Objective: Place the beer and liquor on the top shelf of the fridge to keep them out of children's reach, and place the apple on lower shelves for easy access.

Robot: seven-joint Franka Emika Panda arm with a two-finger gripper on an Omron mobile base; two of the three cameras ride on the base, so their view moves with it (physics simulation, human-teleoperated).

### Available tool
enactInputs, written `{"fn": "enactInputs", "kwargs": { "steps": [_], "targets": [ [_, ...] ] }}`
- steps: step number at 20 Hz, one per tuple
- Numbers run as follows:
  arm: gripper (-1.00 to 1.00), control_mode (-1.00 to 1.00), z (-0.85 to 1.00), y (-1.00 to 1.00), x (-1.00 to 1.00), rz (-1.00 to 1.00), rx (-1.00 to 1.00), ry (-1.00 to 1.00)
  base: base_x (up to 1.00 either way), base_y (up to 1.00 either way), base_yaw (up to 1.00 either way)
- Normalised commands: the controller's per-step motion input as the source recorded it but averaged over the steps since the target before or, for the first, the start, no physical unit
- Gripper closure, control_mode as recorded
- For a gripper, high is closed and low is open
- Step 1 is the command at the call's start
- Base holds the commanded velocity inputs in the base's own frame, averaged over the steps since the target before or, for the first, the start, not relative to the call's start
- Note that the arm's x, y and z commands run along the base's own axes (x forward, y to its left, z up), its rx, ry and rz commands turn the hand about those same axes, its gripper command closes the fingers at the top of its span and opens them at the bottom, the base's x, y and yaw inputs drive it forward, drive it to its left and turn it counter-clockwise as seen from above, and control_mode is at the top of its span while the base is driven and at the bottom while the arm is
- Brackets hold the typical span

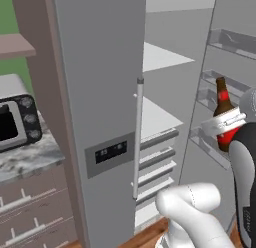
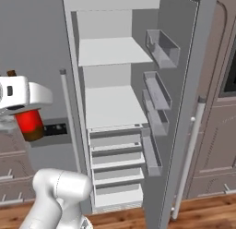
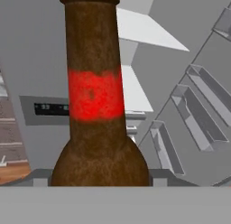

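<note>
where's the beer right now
The beer is held upright in the gripper, in the air in front of the open fridge. It shows at the right edge of the left base view, level with the door bins.

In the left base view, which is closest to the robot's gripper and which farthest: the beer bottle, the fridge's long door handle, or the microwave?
1. The beer: upright in the gripper itself, at the right, before the open fridge.
2. The fridge's bar handle: mid-picture, on the closed door's edge.
3. The microwave: far left, on the marble counter.
</note>
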Motion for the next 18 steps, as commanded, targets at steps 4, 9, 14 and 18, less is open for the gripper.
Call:
{"fn": "enactInputs", "kwargs": {
  "steps": [4, 9, 14, 18],
  "targets": [
    [1.0, 1.0, 0.0, 0.0, 0.0, 0.0, 0.0, 0.0, 0.53, -0.11, 0.02],
    [1.0, 1.0, 0.0, 0.0, 0.0, 0.0, 0.0, 0.0, 0.47, -0.44, 0.05],
    [1.0, 1.0, 0.0, 0.0, 0.0, 0.0, 0.0, 0.0, 0.42, -0.43, 0.06],
    [1.0, 1.0, 0.0, 0.0, 0.0, 0.0, 0.0, 0.0, 0.42, -0.15, 0.11]
  ]
}}
